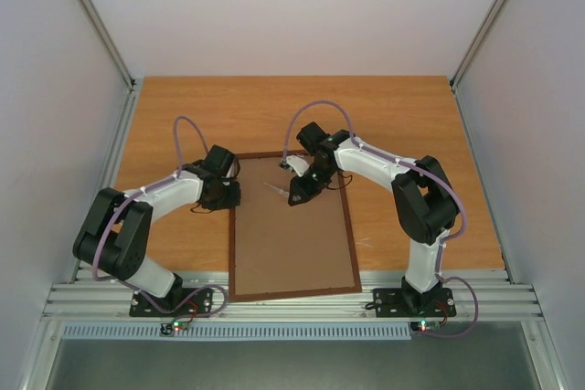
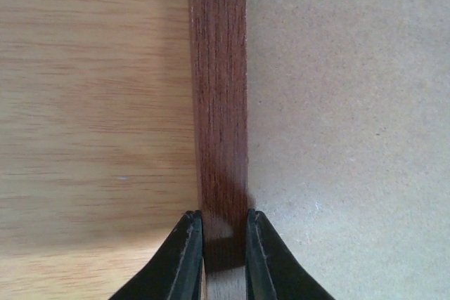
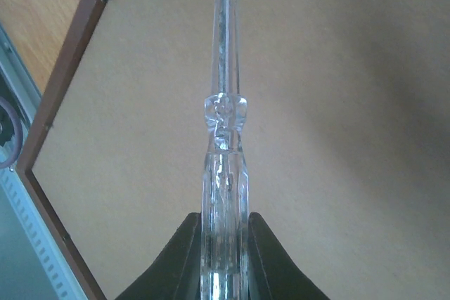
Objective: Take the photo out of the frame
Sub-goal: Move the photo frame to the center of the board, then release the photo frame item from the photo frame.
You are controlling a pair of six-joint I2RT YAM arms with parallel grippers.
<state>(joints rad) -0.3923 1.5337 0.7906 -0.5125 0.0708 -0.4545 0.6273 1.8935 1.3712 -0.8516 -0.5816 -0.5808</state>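
Frame [image 1: 292, 293] flat on the table [image 1: 183, 116], brown back board [image 1: 292, 244] facing up.
Left gripper [image 2: 223, 219] narrowed onto the frame's left edge, bare table wood to its left, board to its right. Right gripper [image 3: 223, 219] clamped on a clear-handled screwdriver [image 3: 225, 124], pointing straight ahead of the fingertips over the board, frame edge off to the left.

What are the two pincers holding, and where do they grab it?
Left pincer grips the frame by its left wooden rail. Right pincer holds a clear screwdriver by its handle.
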